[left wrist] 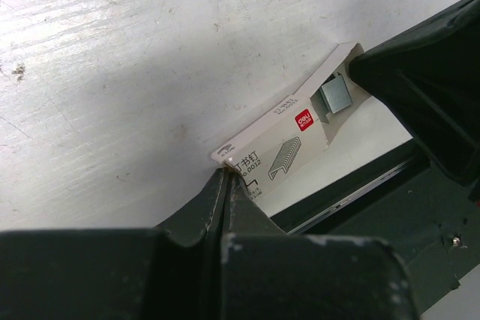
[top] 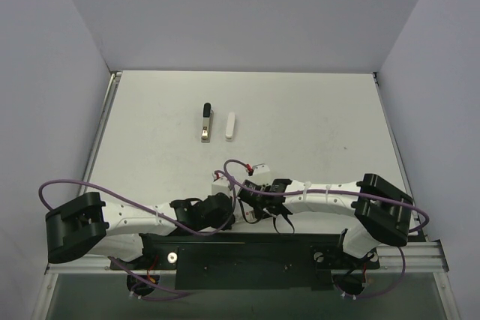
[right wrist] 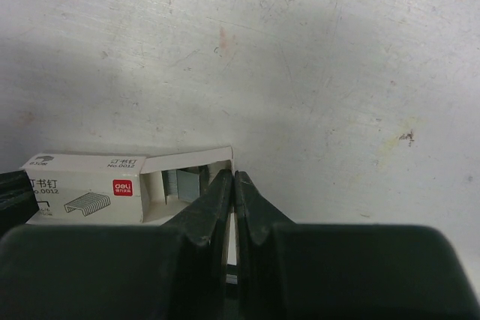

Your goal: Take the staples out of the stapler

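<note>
Top external view: the stapler (top: pixel 205 122) lies mid-table, well apart from both arms, its white shell (top: pixel 230 126) just beside and parallel to the black-ended metal bar (top: pixel 204 133), the two not joined. Near the arm bases, both grippers meet at a small white staple box (left wrist: pixel 285 136) w/ a red logo, lying flat on the scuffed table (top: pixel 315 125). Left wrist cam: the left gripper (left wrist: pixel 225 177) has its fingers pressed together on the box's closed end. Right wrist cam: the right gripper (right wrist: pixel 234 181) is pinched down to a slit on the flap at the open end (a sliver of white shows btwn the fingers). A short grey block of staples (left wrist: pixel 334 97) sits inside that open end.
</note>
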Controlling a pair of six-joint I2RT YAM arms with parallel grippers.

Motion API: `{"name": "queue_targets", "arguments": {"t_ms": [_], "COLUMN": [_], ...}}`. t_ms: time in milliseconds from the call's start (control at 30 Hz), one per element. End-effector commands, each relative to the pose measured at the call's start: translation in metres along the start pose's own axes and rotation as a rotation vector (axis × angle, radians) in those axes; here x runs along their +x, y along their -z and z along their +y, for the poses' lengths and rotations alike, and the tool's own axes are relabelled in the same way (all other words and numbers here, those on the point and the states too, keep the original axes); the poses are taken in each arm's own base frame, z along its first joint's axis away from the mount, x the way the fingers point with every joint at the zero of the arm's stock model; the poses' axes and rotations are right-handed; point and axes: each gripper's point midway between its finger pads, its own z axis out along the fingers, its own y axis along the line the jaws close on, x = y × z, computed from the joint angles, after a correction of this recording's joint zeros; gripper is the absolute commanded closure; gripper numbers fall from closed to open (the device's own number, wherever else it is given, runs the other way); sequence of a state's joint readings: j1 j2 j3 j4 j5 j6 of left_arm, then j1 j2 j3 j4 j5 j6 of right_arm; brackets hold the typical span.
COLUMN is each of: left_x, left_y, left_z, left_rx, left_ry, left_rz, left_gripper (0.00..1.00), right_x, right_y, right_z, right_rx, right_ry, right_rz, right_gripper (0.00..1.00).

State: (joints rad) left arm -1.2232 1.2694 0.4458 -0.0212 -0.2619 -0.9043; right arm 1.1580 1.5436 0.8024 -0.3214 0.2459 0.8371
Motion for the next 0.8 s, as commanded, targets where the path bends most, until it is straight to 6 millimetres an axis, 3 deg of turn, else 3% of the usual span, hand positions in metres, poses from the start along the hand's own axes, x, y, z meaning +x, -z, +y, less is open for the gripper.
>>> {"name": "queue_targets", "arguments": {"t_ms": [0,500,767], "left_x": [-0.011,-0.006,-0.007], "left_y": [0.004,0.005,0.008], "left_z": [-0.017,-0.024,-0.024], "left_rx": [0.06,0.076,0.075], "left_ry": [0.0,0.002,0.008], "left_rz": [-0.044,-0.037,-0.043], "left_gripper": [1.0,1.0,1.0], "right_x": [0.0,0.004,0.008], "right_y": [0.003,0.004,0.002], "right_z": [-0.001,0.012,0.003], "right_rx": [-0.007,-0.047,-0.029], "right_ry": [-0.055,-0.038,-0.066], "right_rz": [-0.004,0.009,0.007], "right_gripper": [1.0,1.0,1.0]}}
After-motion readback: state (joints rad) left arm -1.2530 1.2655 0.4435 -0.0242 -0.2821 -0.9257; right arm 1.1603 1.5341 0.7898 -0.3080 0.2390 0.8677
